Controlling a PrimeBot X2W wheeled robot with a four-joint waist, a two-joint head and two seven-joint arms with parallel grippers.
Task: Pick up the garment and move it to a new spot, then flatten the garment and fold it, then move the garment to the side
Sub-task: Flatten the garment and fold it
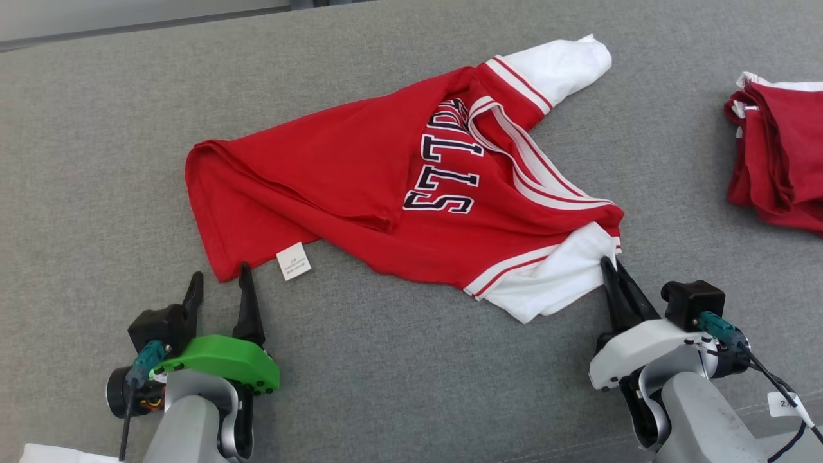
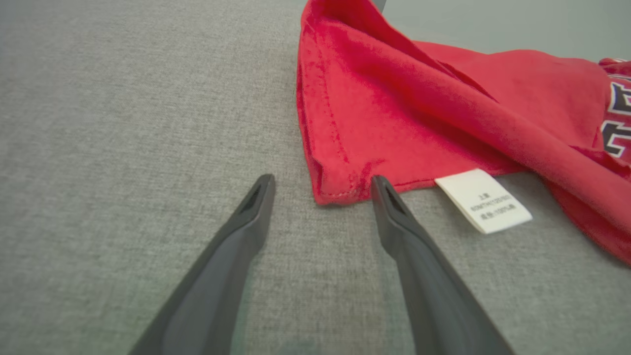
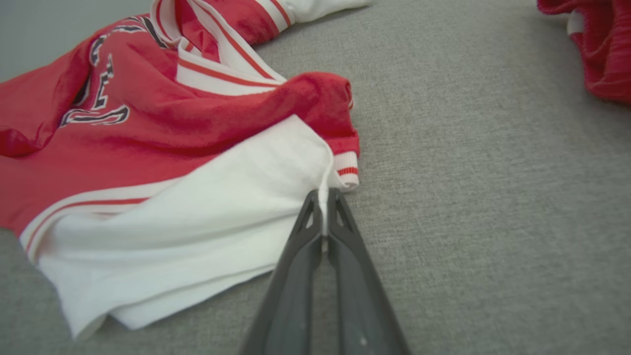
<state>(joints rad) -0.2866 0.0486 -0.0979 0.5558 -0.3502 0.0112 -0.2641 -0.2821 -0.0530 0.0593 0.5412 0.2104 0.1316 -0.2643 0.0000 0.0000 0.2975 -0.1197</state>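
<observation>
Gripping the garment at two corners

Head view: the red garment (image 1: 398, 186) sprawls crumpled mid-frame on a grey woven surface (image 1: 386, 386), with a folded red pile (image 1: 781, 154) at the right edge. Left wrist view: the left gripper (image 2: 321, 180) is spread, the hem corner (image 2: 335, 192) just between its tips. It should advance before closing, so as to catch both layers. Right wrist view: the right gripper (image 3: 323, 195) is pressed together, pinching the white sleeve (image 3: 197, 222) at its edge.

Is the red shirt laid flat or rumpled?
Rumpled: the shirt lies bunched in long diagonal folds on the grey surface, not spread flat.
</observation>
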